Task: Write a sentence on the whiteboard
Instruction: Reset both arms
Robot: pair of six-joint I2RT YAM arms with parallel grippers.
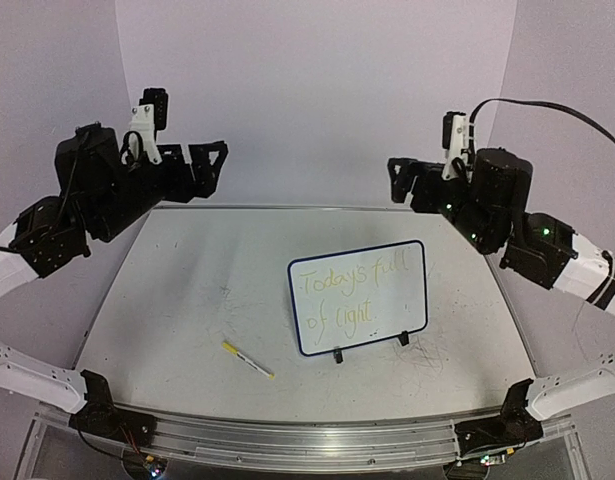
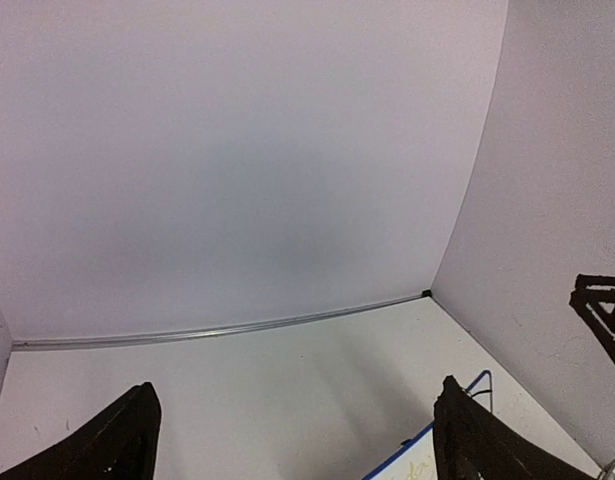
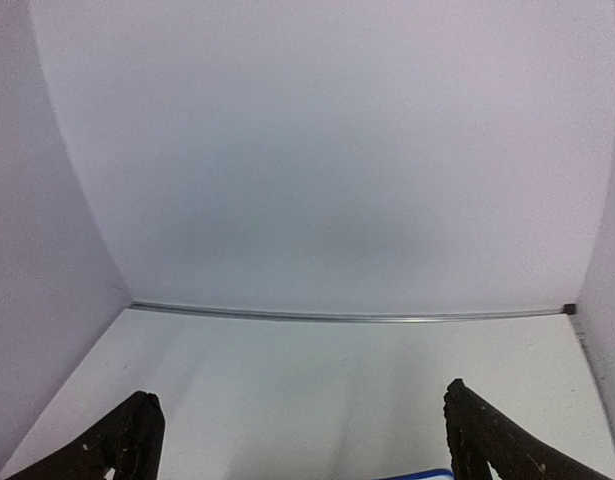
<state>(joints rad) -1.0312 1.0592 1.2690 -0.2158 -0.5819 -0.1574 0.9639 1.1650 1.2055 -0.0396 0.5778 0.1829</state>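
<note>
Left end effector [image 1: 211, 165]: black two-finger unit on the left arm, raised above the far-left corner of the desk and pointing toward the middle. The jaws are spread wide with nothing between them; in its wrist view the two dark fingertips [image 2: 122, 440] sit at opposite lower corners.
Desk [image 1: 177, 280]: pale grey-white flat top with a metal rail along its near edge and plain lilac walls behind and at both sides.
Marker [image 1: 247, 359]: slim white pen with a yellow cap and a yellow end, lying flat on the desk at a slant. It is left of the board and nearer the front edge, touching neither end effector.
Whiteboard [image 1: 402, 300]: small white rectangular board with rounded corners and a thin dark navy frame. It stands upright on the desk right of centre, leaning slightly back, well apart from both end effectors.
Feet [image 1: 338, 355]: two small black supports under the board's lower edge.
Sentence [image 1: 337, 280]: thin pale-yellow handwriting in two lines on the board's face, reading "Today's full of light".
Scribble marks [image 1: 427, 355]: faint grey lines on the desk, just right of the board's feet.
Right end effector [image 1: 397, 180]: black two-finger unit on the right arm, raised above the far-right corner of the desk and pointing toward the middle. Its jaws are parted wide and hold nothing.
</note>
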